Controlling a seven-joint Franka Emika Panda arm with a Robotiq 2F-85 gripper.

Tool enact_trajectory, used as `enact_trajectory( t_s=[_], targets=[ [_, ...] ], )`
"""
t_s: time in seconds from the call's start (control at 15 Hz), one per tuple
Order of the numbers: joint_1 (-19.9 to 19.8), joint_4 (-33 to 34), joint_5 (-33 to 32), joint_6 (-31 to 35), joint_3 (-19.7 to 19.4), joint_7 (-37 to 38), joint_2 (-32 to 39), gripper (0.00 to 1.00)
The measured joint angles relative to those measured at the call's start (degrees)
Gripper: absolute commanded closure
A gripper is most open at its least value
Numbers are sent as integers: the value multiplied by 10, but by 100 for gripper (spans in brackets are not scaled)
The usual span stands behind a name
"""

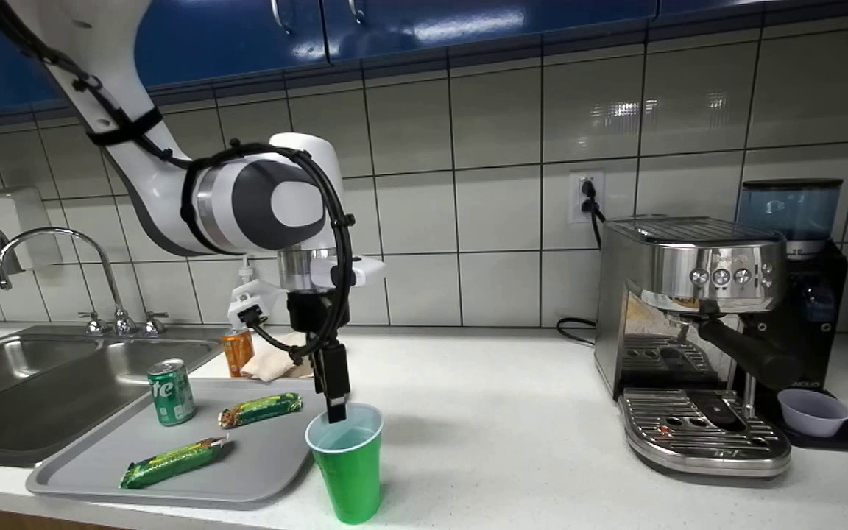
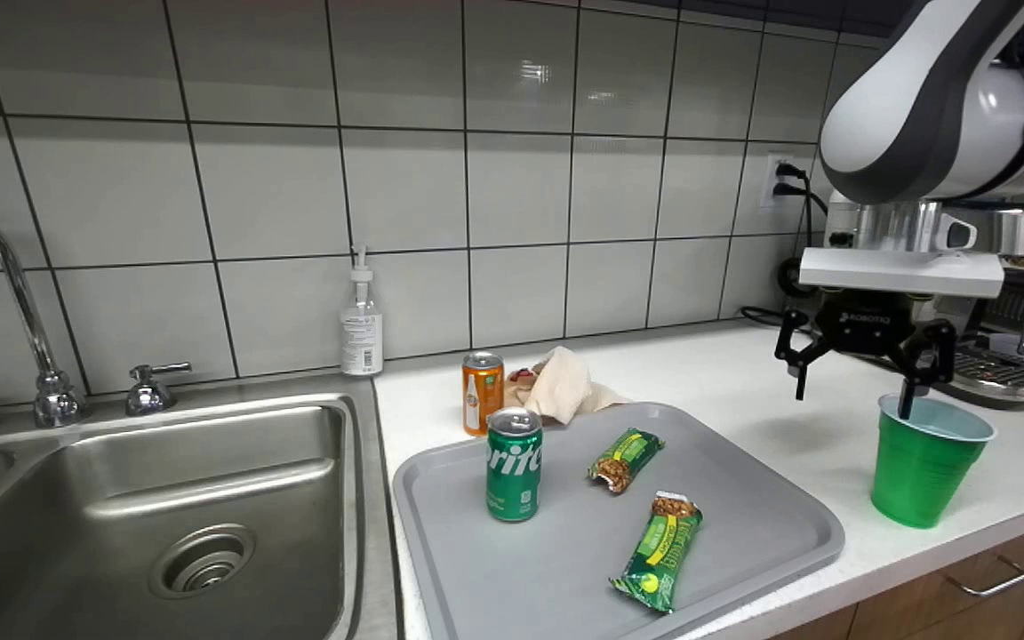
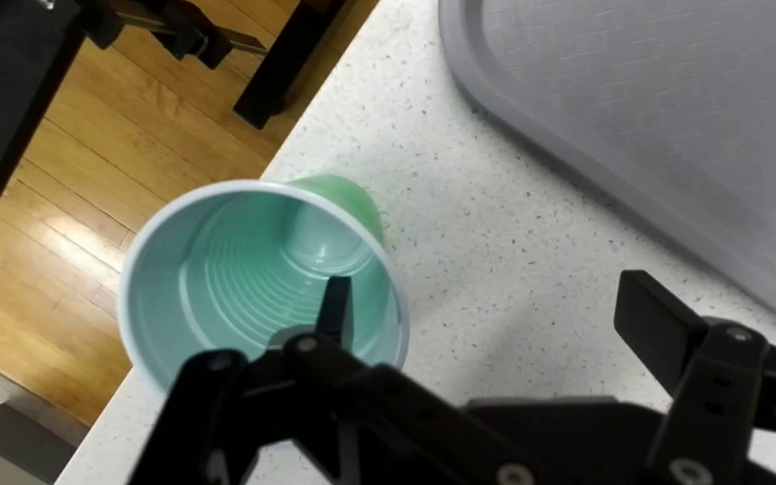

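Observation:
My gripper is open and empty above the counter, pointing down. Its two fingers are wide apart in the wrist view. A green plastic cup with a pale inside stands upright by the counter's front edge. It also shows in an exterior view and in the wrist view. One finger is at the cup's mouth, inside its rim; how deep it reaches is hard to tell. The other finger is outside the cup, on the tray side, over the bare counter. The cup looks empty inside.
A grey tray bears a green Sprite can and two green-wrapped bars. Behind it are an orange can and a beige cloth. A sink and an espresso machine flank the area.

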Motion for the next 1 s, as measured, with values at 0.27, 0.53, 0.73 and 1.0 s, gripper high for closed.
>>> enact_trajectory(
  t_s=[0.27,0.53,0.73,1.0],
  targets=[
    [0,-1,-4,15,0,0,15,0],
    [0,-2,-6,22,-1,0,21,44],
    [0,-2,-7,27,-1,0,24,66],
    [0,-2,-8,29,-2,0,26,97]
  ],
)
